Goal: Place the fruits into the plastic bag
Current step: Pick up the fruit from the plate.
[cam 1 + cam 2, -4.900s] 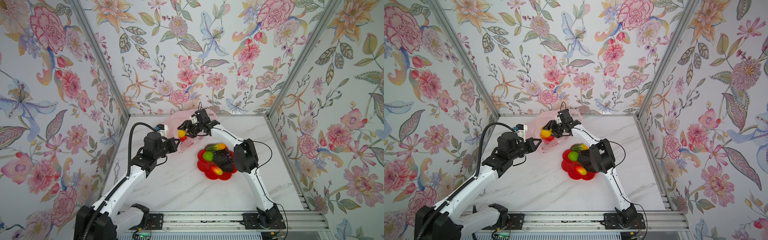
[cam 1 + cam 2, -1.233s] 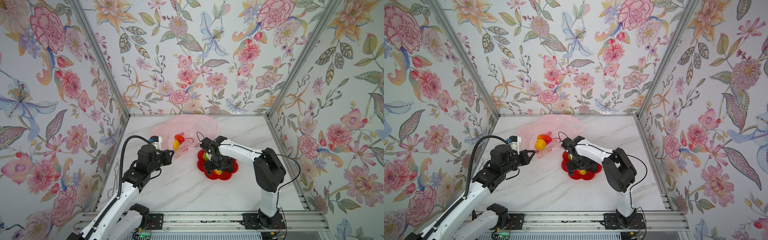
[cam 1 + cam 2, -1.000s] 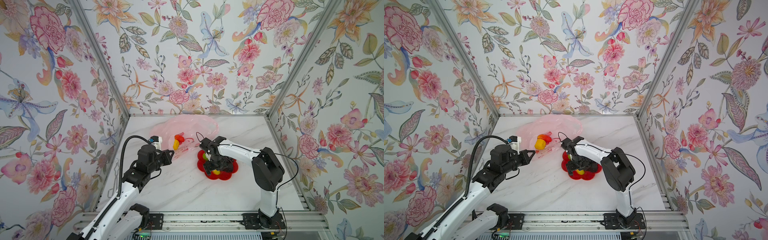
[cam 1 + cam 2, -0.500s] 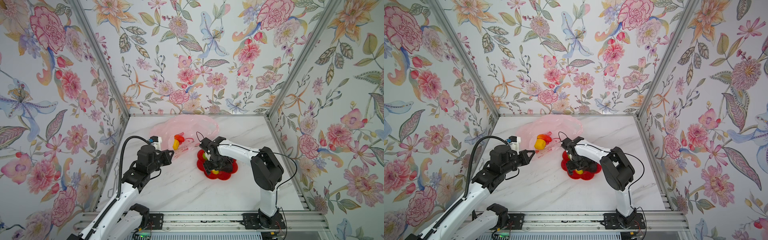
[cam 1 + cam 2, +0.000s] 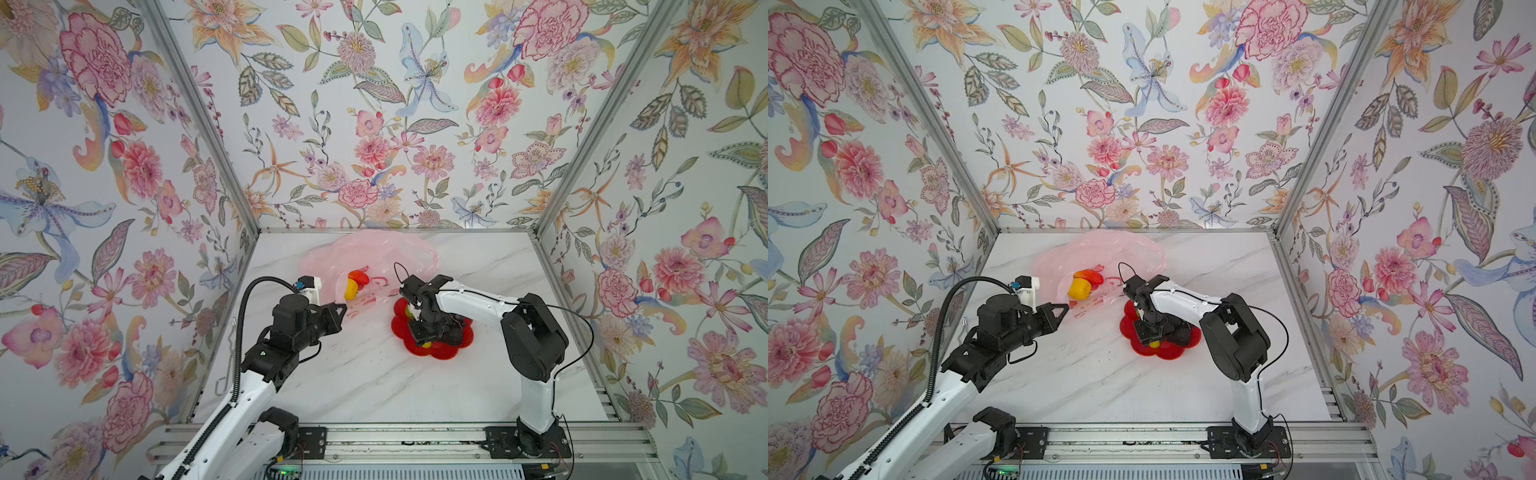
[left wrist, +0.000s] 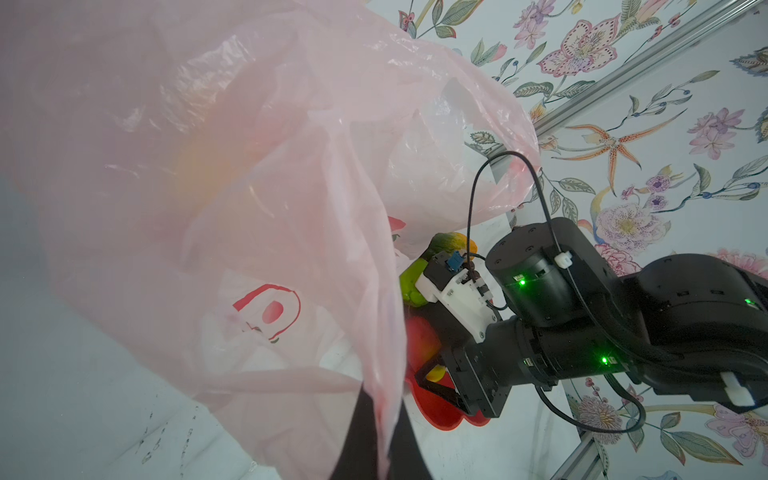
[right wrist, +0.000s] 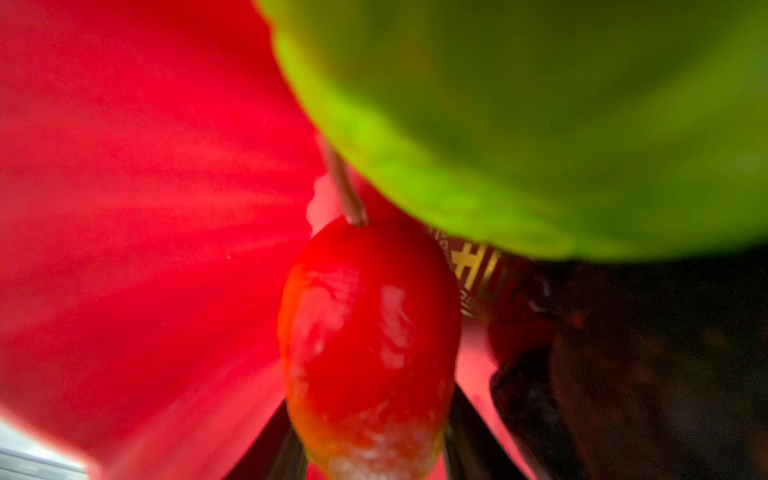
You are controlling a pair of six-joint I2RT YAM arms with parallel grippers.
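The pink plastic bag point(image 5: 374, 253) point(image 5: 1100, 249) lies at the back of the table, and my left gripper point(image 5: 343, 308) point(image 6: 380, 436) is shut on its near edge. Inside it lie a yellow lemon point(image 5: 350, 289) point(image 5: 1079, 289) and a red-orange piece point(image 5: 359, 276). My right gripper point(image 5: 424, 338) point(image 7: 370, 424) reaches down into the red flower-shaped dish point(image 5: 436, 353) point(image 7: 145, 208). Its fingers press both sides of a red apple point(image 7: 365, 316) with a stem. A green lime point(image 7: 540, 124) point(image 6: 409, 284) and a dark avocado point(image 7: 644, 374) sit right beside it. A green-orange mango point(image 6: 451, 240) lies behind the lime.
The dish sits right of the bag on the white marble table point(image 5: 374, 386). Floral walls close in the back and both sides. A metal rail point(image 5: 395, 440) with the arm bases runs along the front edge. The right arm's elbow point(image 5: 536, 332) stands right of the dish.
The right gripper's jaws have closed in around the red apple in the dish. The left gripper still holds the bag's edge in the same place.
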